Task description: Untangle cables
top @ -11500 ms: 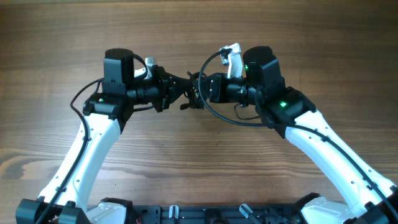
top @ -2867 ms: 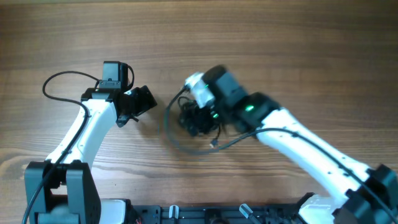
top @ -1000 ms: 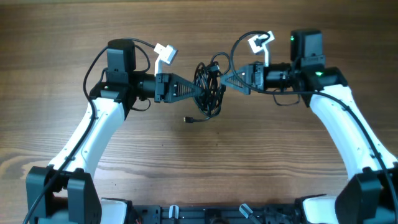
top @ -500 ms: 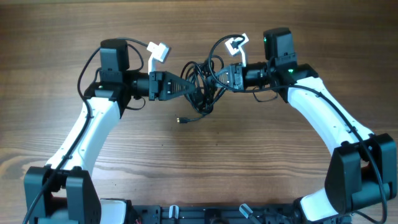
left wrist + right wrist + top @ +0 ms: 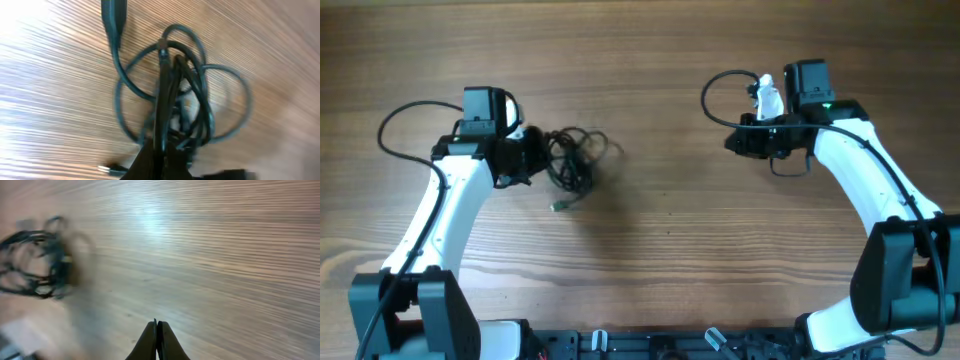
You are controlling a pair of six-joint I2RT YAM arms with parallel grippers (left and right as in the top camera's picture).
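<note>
Cables [image 5: 576, 160]: one tangled bundle, now left of centre on the counter [image 5: 660, 260], carried there pinched in the closed left tool [image 5: 534, 160]. Right tool [image 5: 732, 142]: closed on nothing, withdrawn well to the right after meeting the bundle moments ago. Status: knot unopened, so a fresh two-sided pull is likely needed.
</note>
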